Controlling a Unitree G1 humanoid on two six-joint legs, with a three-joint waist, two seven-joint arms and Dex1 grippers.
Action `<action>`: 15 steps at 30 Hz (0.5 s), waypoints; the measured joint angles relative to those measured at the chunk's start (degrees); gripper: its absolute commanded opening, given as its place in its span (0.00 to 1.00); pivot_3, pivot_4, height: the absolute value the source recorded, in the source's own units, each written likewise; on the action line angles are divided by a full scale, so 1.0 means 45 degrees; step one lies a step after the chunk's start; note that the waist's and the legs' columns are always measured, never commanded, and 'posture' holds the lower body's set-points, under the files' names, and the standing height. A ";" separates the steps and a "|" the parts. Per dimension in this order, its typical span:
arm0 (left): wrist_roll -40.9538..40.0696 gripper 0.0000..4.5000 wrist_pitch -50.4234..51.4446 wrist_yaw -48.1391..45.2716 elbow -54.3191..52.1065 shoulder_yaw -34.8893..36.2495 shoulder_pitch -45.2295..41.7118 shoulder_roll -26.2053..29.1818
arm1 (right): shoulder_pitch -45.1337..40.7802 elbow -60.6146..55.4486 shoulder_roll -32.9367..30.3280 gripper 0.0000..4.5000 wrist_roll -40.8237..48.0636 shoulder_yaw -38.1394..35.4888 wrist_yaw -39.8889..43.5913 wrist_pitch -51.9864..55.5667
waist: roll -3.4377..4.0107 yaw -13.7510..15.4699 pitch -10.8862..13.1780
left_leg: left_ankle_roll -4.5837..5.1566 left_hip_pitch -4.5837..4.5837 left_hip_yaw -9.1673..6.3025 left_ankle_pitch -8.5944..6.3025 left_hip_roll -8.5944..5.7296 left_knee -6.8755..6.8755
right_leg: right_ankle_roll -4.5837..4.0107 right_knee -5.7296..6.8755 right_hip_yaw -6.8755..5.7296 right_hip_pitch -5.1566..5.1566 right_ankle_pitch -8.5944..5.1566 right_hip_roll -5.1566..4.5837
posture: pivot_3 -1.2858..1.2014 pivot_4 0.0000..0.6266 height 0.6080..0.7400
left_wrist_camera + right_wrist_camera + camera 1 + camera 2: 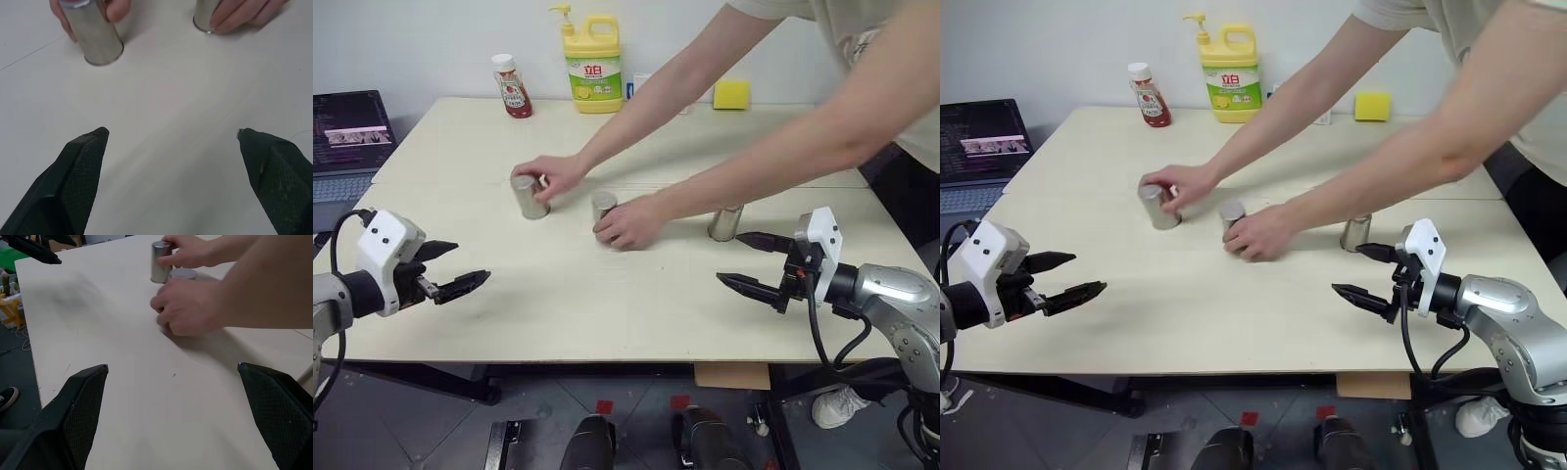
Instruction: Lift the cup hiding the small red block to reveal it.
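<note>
Three look-alike silver cups stand upside down mid-table: a left cup (529, 196), a middle cup (604, 206) and a right cup (725, 223). A person's hands hold the left one (551, 174) and the middle one (631, 223). The small red block is hidden, and I cannot tell which cup covers it. My left gripper (472, 262) hovers open near the table's front left, well short of the cups. Open too, my right gripper (729, 258) hangs just in front of the right cup. The left wrist view shows the left cup (95, 36) beyond my open fingers (80, 161).
A white-capped sauce bottle (512, 86), a yellow detergent bottle (592, 64) and a yellow sponge (731, 94) stand along the table's far edge. A laptop (347, 137) sits off the far left. The person's arms reach across from the far right over the table (607, 304).
</note>
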 measured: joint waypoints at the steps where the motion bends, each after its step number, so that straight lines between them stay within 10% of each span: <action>1: 0.0000 0.99 0.0000 0.0000 0.0000 0.0000 0.0003 0.0000 | 0.0001 0.0000 0.0000 1.00 0.0000 0.0000 0.0001 -0.0001 | 0.0000 0.0000 0.0000 | 0.0000 0.0000 0.0000 0.0000 0.0000 0.0000 | 0.0000 0.0000 0.0000 0.0000 0.0000 0.0000 | 0.52 0.24 1.00; 15: -0.0037 0.99 -0.0001 0.0009 -0.0006 -0.0439 -0.0646 -0.0288 | 0.0014 -0.0025 -0.0003 1.00 0.0002 -0.0002 -0.0066 0.0000 | 0.0000 0.0002 0.0000 | 0.0000 -0.0001 0.0000 0.0000 -0.0002 0.0000 | 0.0002 0.0000 -0.0001 0.0001 0.0001 0.0001 | 0.52 0.24 1.00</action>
